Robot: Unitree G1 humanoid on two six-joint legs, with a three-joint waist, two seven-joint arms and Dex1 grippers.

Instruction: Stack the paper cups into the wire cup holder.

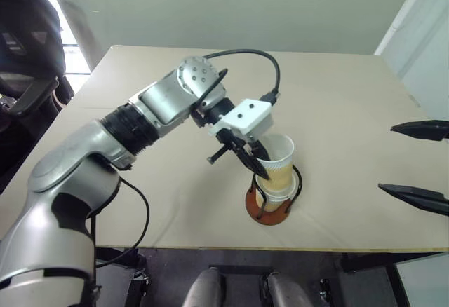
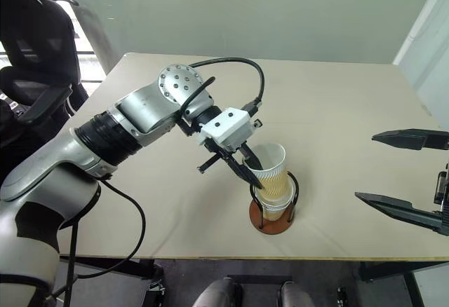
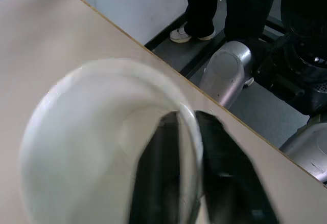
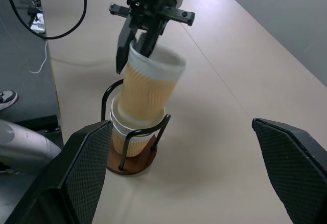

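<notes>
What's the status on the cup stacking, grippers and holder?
Left gripper pinching rim of top paper cup, one finger inside. Cup tilted, partly nested in cups in wire cup holder. Right gripper open, off to the side. Nothing in the way.

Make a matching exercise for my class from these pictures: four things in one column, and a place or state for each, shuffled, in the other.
Things:
1. top cup
2. holder
3. left gripper
4. right gripper

States:
A. open, holding nothing
B. tilted, nested in the cup below
C. one finger inside a cup's rim, one outside
D. stands on the table, cups inside

Pairs: 1-B, 2-D, 3-C, 4-A
</notes>
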